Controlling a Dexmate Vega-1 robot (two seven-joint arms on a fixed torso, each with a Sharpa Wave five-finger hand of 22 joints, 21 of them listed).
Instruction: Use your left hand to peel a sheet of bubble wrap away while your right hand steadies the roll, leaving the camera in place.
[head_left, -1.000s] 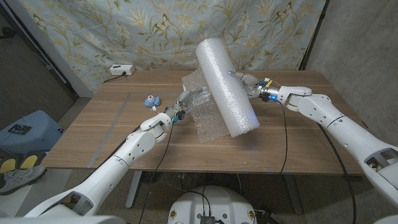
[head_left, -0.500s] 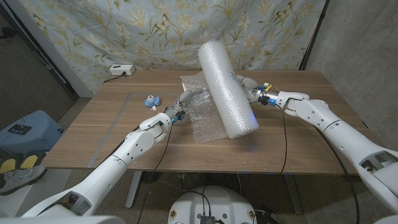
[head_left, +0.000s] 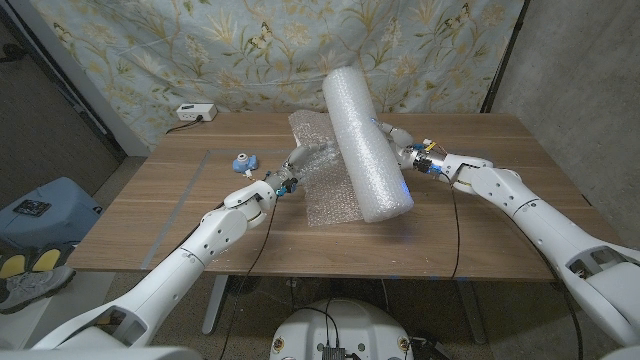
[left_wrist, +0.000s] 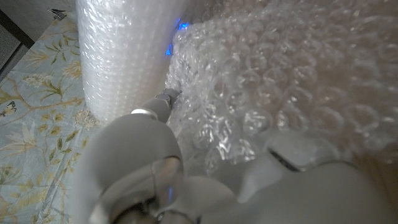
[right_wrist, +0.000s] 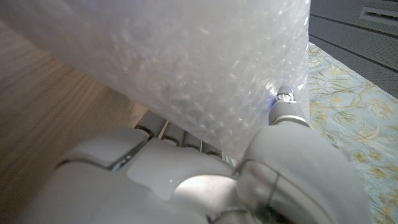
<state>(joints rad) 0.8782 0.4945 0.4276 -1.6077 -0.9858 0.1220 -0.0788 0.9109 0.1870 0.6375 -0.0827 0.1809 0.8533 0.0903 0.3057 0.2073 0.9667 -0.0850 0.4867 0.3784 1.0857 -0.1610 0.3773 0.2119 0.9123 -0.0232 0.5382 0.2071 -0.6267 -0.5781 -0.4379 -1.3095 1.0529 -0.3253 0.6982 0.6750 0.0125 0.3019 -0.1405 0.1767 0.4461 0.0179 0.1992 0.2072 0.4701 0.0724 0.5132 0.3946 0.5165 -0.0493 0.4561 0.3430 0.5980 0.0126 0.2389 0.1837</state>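
A thick roll of bubble wrap lies slanted across the middle of the table, its far end raised. A loose sheet spreads from it toward my left side. My left hand pinches that sheet's edge; the left wrist view shows the left hand with its fingers in the sheet beside the roll. My right hand grips the roll's right side, and the right wrist view has the right hand wrapped under the roll. A small blue camera sits on the table left of my left hand.
A white box with a cable sits at the table's back left corner. A floral cloth hangs behind the table. A faint rectangular outline marks the tabletop on the left.
The roll has swung a little, its near end shifting left, and the sheet's near edge has drawn left with it. My right hand has turned in place. My left hand has barely moved.
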